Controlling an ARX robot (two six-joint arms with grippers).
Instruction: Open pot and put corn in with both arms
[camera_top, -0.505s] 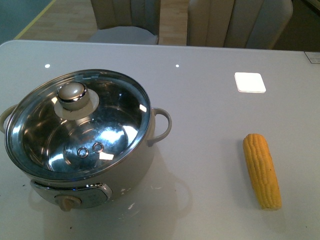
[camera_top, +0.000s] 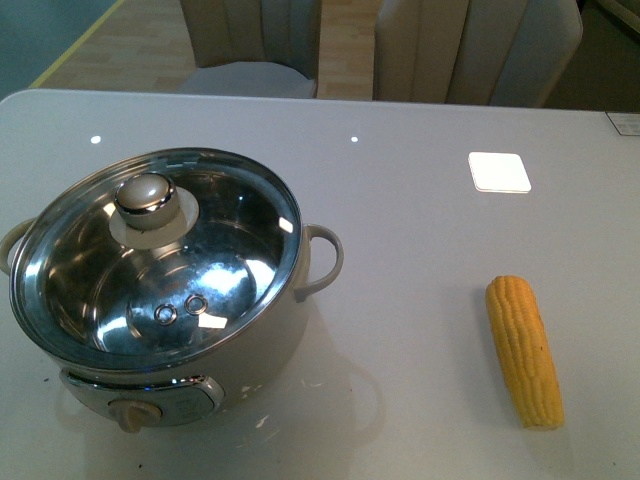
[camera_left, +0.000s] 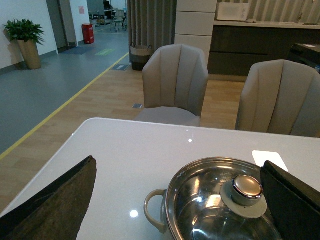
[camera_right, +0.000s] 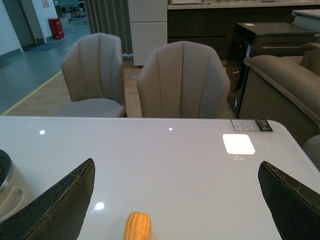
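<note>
Lifting the lid (camera_top: 215, 265) comes first: it sits closed on the pot (camera_top: 268, 350), which stands on the left part of the tabletop (camera_top: 420, 230). Your left end effector (camera_left: 179, 163) has its fingers spread wide and holds nothing. In its wrist view the lid knob (camera_top: 147, 196) shows close to one finger rather than centred in the gap. Line up until the knob sits midway, come straight down, close on the knob, then lift vertically so the rim clears without dragging the pot.

The corn (camera_top: 524, 350) lies on the right, well apart from the pot. Your right end effector (camera_right: 176, 164) is likewise spread wide and empty, with the corn's end showing between its fingers. Grip it across the middle once the pot is open. Neither arm shows in the front view.
</note>
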